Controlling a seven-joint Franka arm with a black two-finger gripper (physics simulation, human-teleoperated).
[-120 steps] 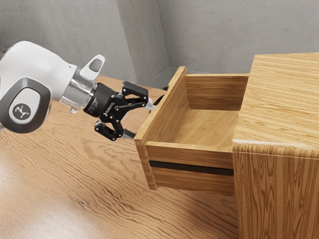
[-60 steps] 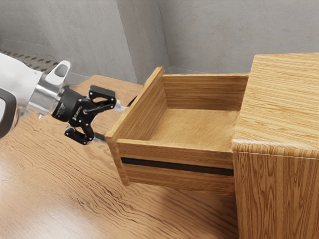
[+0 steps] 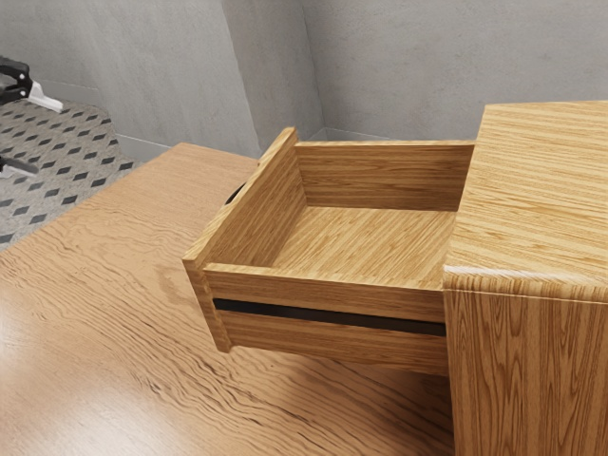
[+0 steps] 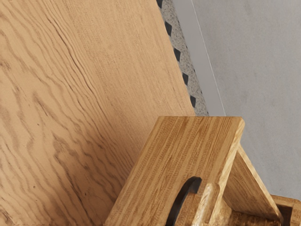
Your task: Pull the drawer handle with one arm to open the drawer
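gripper (image 3: 9,85) at exterior view's left edge, well apart from pulled-out drawer (image 3: 361,242); cannot tell how far open.

The gripper (image 3: 36,133) is black and angular, made of hard-edged, matte pieces at the exterior view's left edge. Its upper finger (image 3: 10,81) is a chunky black block that ends in a pale, white-grey tapered tip (image 3: 45,98). The lower finger (image 3: 15,165) is a slim dark bar, thinner and flatter than the upper one, with a faint greyish sheen.
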